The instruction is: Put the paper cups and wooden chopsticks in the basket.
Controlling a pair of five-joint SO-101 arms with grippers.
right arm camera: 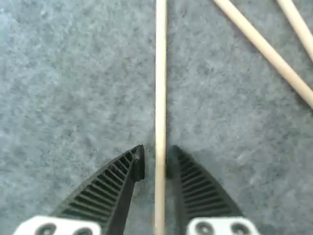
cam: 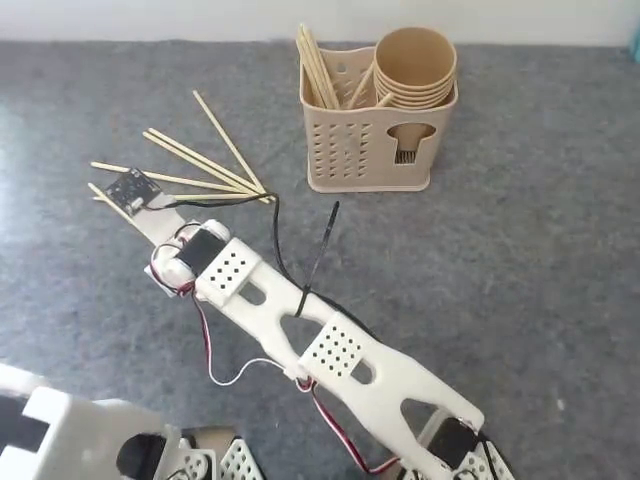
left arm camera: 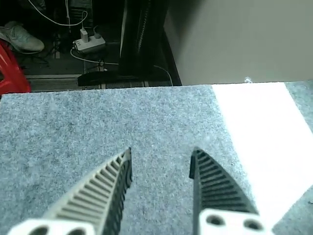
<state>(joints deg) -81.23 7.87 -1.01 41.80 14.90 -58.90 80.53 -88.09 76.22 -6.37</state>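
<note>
**Q.** Where do the task's things lie, and how do the grippers stand?

**A.** Paper cups, nested, already sit in the basket, with several chopsticks upright beside them. The loose chopsticks fan out on the grey tabletop, well apart from the basket. The right gripper straddles one chopstick. Its jaws are narrowly apart with the stick between them, and a sliver of mat shows on one side. The left gripper is partly open over bare mat.

**Q.** How should the stick handle?

**A.** Judged light, stiff, round and smooth, so it is likely to roll or swivel in a pinch. A hold nearer mid-length would limit drooping, though where along the stick the jaws sit cannot be told.

**Q.** Room and edges?

**A.** Neighbouring sticks lie close and may be nudged. The mat between fan and basket is open. The basket's chopstick compartment is narrow and partly filled, so the stick will probably need tipping upright. The tabletop's edge lies ahead of the left gripper.
</note>
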